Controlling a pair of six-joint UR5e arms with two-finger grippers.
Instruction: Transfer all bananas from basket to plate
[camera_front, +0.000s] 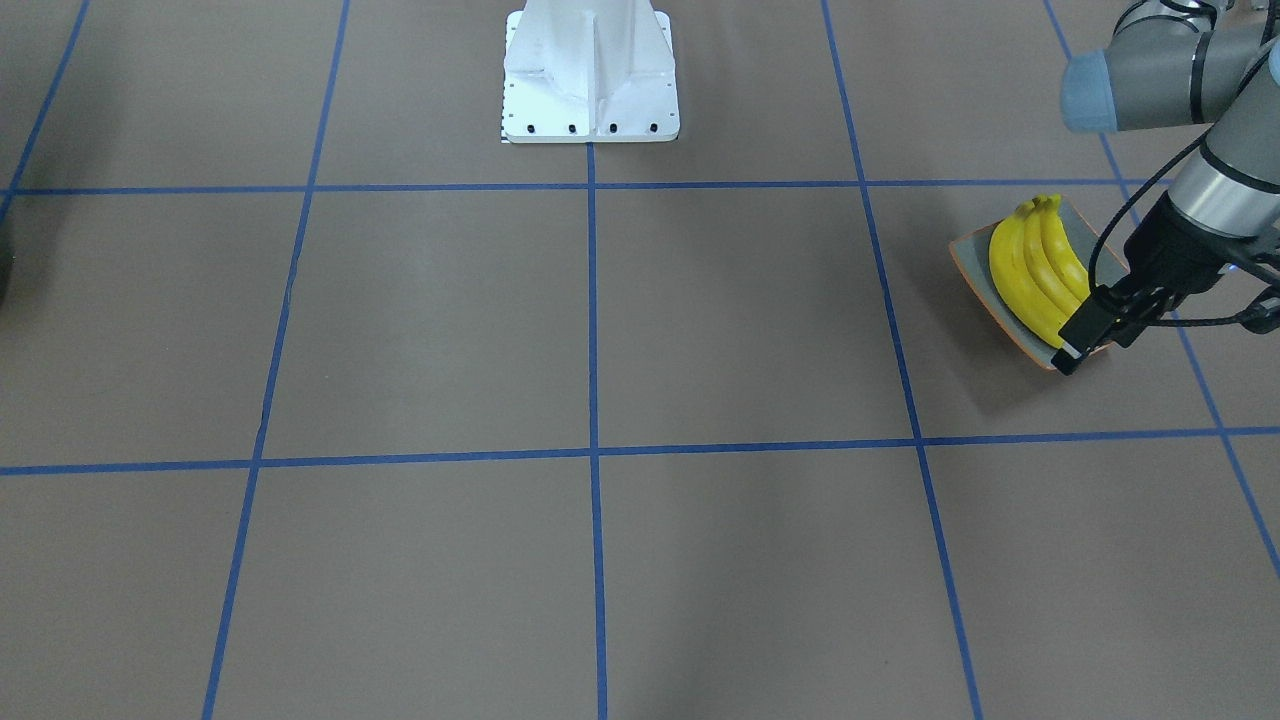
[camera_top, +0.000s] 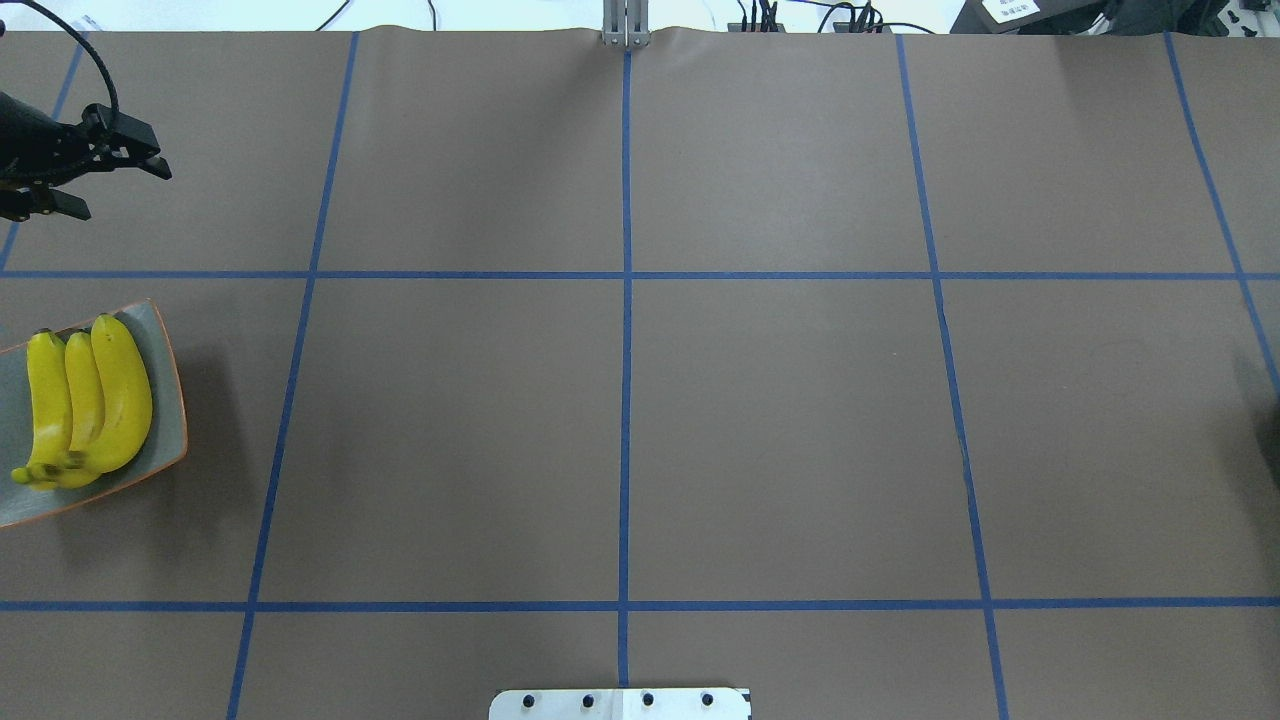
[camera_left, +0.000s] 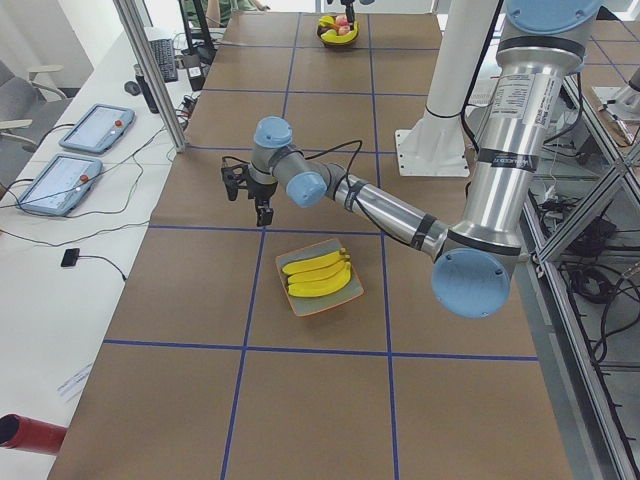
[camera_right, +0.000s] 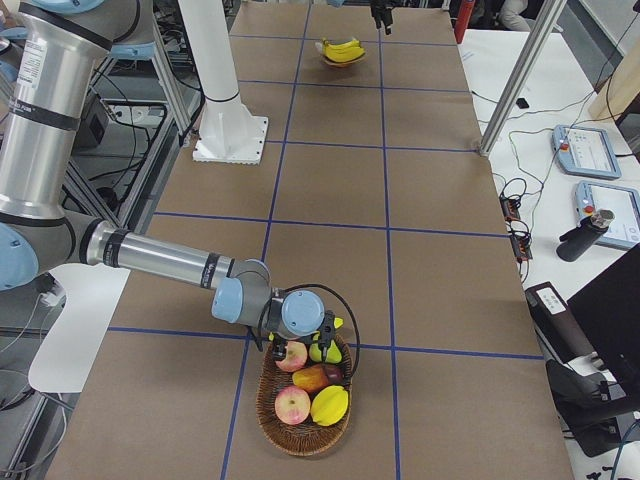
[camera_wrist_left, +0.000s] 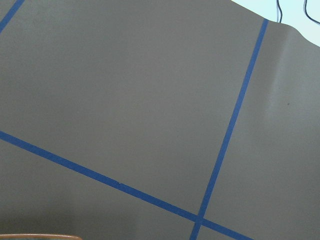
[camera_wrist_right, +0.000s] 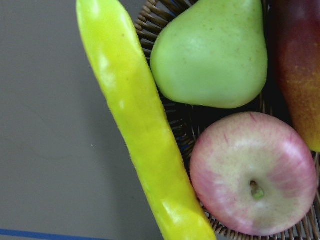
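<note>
The right gripper (camera_right: 322, 350) showed only small in the side view, lowered among the fruit in a round woven wicker basket (camera_right: 300, 446) at the robot's right end of the table. Its fingers did not appear in its own wrist camera, but it was open. That wrist camera showed a long yellow-green banana (camera_wrist_right: 140, 135) lying along the basket's rim, both ends cut off by the frame, beside a green pear (camera_wrist_right: 210, 55) and a pink-streaked apple (camera_wrist_right: 250, 175). At the opposite end, a square grey-green plate with an orange-brown rim (camera_top: 168, 420) was cut off by the overhead view's left edge, and in the front view the left gripper (camera_top: 128, 194) covered one of its corners. On the plate lay three bright yellow curved bananas (camera_top: 85, 410), side by side and touching, their stem ends blurred together. The left gripper hung over the brown, blue-taped table (camera_top: 780, 420) near the plate, on the side away from the robot, its jaws spread and empty.
</note>
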